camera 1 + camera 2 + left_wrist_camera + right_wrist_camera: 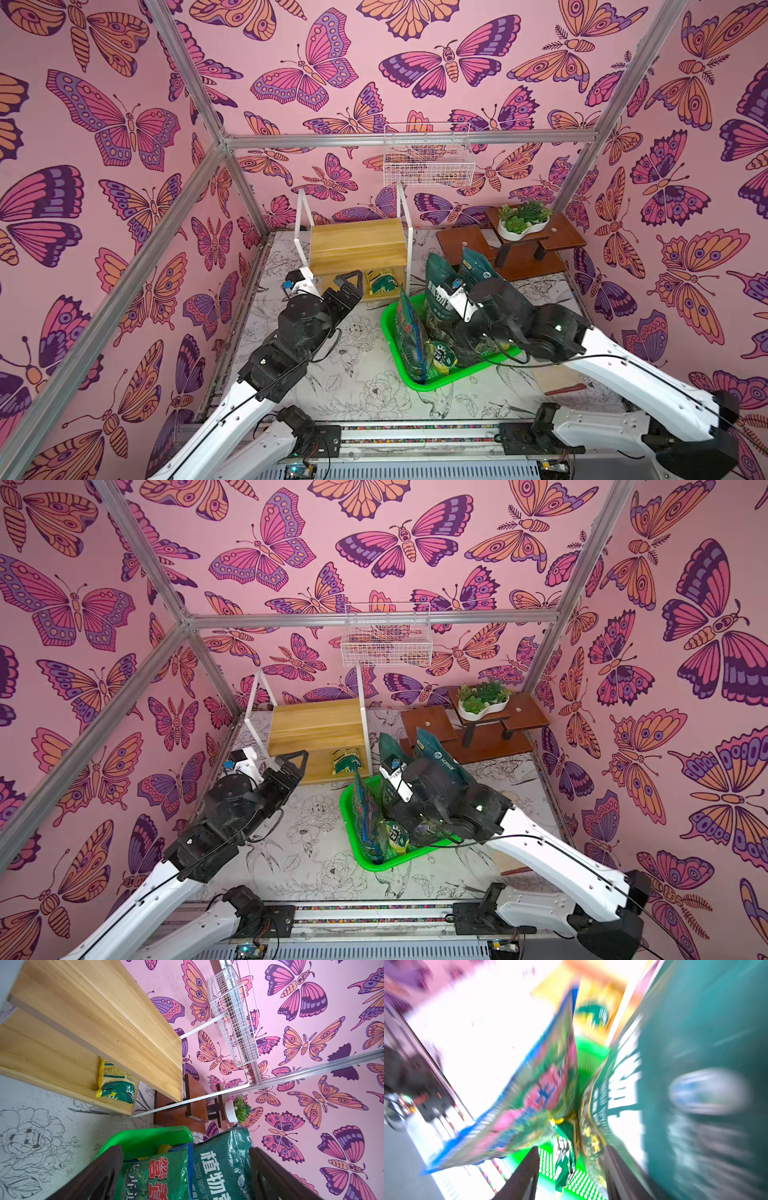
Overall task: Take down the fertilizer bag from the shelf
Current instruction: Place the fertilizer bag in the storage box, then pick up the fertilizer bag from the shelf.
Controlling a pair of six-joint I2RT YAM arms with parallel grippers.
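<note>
Left fingers (104, 1172) are spread wide and hold nothing, above the table (340, 374) just in front of the shelf (357, 245). Right fingers (527, 1176) stand apart above the green plastic basket (415, 380), with a small green bag (563, 1159) below them, seemingly not gripped; this view is blurred. The yellow-green fertilizer bag (382, 281) lies on the shelf's lower plank, at its right end.

A yellow-and-green fertilizer bag (116, 1082) sits on the lower plank of the shelf (99, 1012), near a green tray (145, 1138) on the flower-printed surface (31, 1136) that holds a red-lettered bag (160, 1174), a dark green bag (222, 1167) just beside it, beyond the wide-apart fingers (108, 1172) of the left end effector (186, 1153).
</note>
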